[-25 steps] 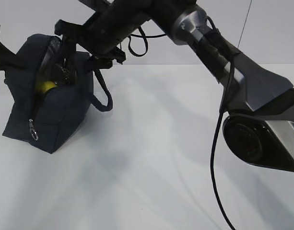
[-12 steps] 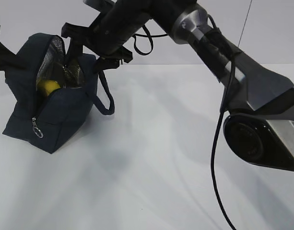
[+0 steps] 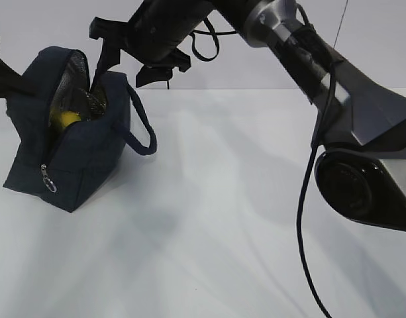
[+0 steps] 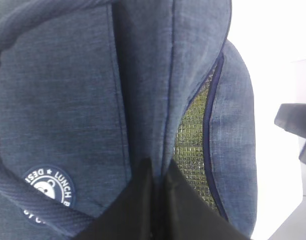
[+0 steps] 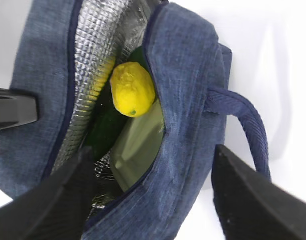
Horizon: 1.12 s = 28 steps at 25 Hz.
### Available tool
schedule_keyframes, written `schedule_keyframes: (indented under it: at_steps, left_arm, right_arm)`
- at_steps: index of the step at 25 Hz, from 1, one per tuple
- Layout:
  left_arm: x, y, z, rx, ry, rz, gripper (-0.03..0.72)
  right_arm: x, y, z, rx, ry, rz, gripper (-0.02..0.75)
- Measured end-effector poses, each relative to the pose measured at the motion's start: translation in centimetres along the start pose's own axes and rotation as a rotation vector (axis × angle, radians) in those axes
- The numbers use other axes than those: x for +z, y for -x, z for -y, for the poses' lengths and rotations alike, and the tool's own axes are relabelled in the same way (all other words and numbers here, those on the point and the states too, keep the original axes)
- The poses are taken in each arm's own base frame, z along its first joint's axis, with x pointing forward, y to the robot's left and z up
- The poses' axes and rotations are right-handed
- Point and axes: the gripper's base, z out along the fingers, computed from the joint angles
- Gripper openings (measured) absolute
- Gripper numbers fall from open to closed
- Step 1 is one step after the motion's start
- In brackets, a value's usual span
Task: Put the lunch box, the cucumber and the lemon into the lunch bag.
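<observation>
At the nine o'clock side of the white worktop stands the lunch bag, its zipper undone and the silver-lined mouth gaping. Inside, the right wrist view shows the lemon resting on top, the cucumber slanting beneath it toward seven o'clock, and the pale green lid of the lunch box lower down at the five o'clock side of the opening. All three items therefore appear to be lodged in the bag, and the loading is judged complete or very nearly so; whether the contents sit fully settled cannot be confirmed. The right tool hangs above the mouth with its jaws spread wide and nothing between them. The left tool is clenched on the bag's fabric at the edge of the opening, apparently holding the mouth apart. What is left, on this evidence, is only for the right tool to close on the bag's right rim, and then for both arms to let go and clear away.
</observation>
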Motion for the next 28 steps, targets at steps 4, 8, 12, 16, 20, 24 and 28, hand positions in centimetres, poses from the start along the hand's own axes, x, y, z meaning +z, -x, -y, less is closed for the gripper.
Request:
schedule_keyframes:
  at_steps: [4, 8, 12, 16, 20, 24, 28]
  left_arm:
    - [0.0, 0.0, 0.0, 0.000, -0.001, -0.002, -0.001]
    - [0.0, 0.0, 0.0, 0.000, -0.001, -0.002, -0.001]
    - [0.0, 0.0, 0.0, 0.000, -0.004, -0.005, -0.001]
    - [0.0, -0.1, 0.0, 0.000, -0.005, -0.007, -0.001]
    - [0.0, -0.1, 0.1, 0.000, -0.007, -0.011, -0.001]
    - [0.0, -0.1, 0.1, 0.000, -0.007, -0.010, -0.001]
    - [0.0, -0.1, 0.1, 0.000, -0.008, -0.012, -0.001]
  right_arm:
    - [1.0, -0.3, 0.6, 0.008, -0.006, -0.019, 0.540]
    - [2.1, -0.8, 1.2, 0.016, -0.018, -0.041, 0.540]
    - [3.1, -1.2, 1.8, 0.024, -0.026, -0.061, 0.540]
    - [4.0, -1.5, 2.3, 0.029, -0.037, -0.076, 0.540]
    - [4.7, -1.8, 2.8, 0.034, -0.043, -0.089, 0.540]
    - [4.9, -1.9, 2.9, 0.036, -0.045, -0.093, 0.540]
    - [4.9, -1.9, 2.9, 0.036, -0.044, -0.091, 0.538]
